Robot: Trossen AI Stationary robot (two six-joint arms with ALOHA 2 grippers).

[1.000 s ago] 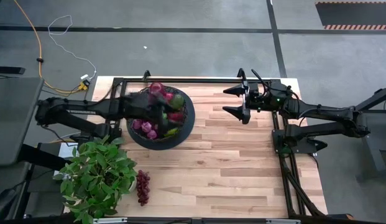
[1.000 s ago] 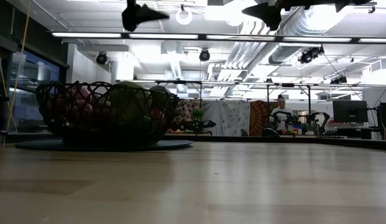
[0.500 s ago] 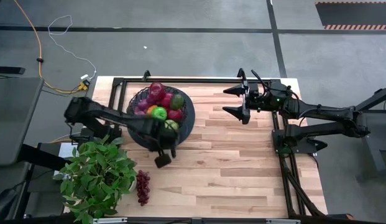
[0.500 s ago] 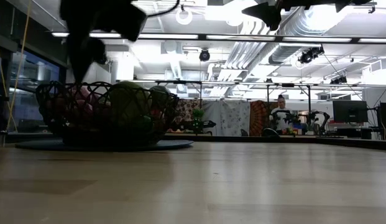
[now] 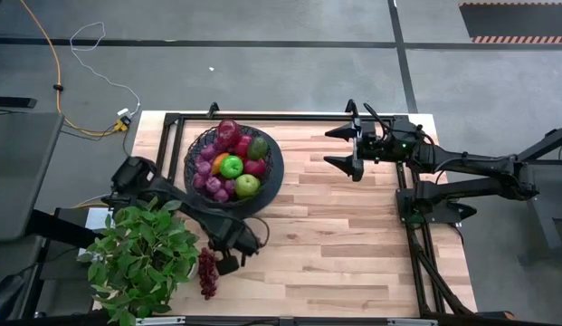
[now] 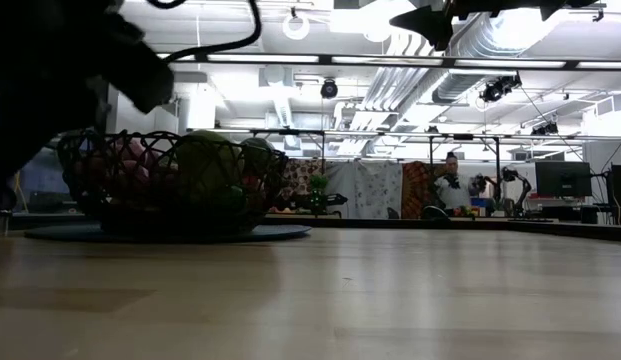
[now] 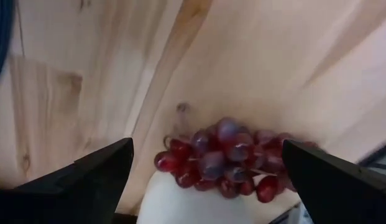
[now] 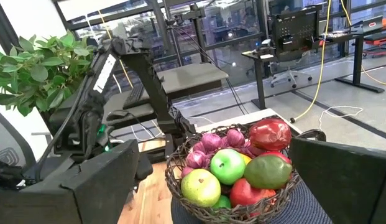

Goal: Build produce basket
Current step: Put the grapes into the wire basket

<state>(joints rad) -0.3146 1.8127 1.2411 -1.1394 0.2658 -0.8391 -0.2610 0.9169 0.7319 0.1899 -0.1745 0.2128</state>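
I am holding my left gripper (image 5: 228, 263) low over the near-left part of the pale wooden plank table (image 5: 353, 235), fingers spread wide and gripping nothing. Just beside it, toward the leafy green potted plant (image 5: 140, 258), a dark red bunch of toy grapes (image 5: 207, 272) is lying flat on the wood; in the left wrist view that bunch (image 7: 227, 158) is sitting between my two dark fingers (image 7: 87, 177), apart from both of them. The large round black wire-mesh basket (image 5: 192, 149) is resting on the far-left part of the table, well apart from the grapes. It is carrying a heap of toy produce: two green apples (image 5: 231, 166), a red pomegranate (image 5: 228, 129), an avocado (image 5: 259, 147) and red onions (image 5: 208, 183). From the low view the basket (image 6: 90, 170) is standing on a dark round mat (image 6: 280, 232), with my left arm showing only as a dark shape in front of it. My right gripper (image 5: 350, 149) is waiting raised over the far-right part of the table, fingers standing wide and empty, facing the basket (image 8: 180, 186). A person (image 6: 452, 190) is showing in the room beyond the table.
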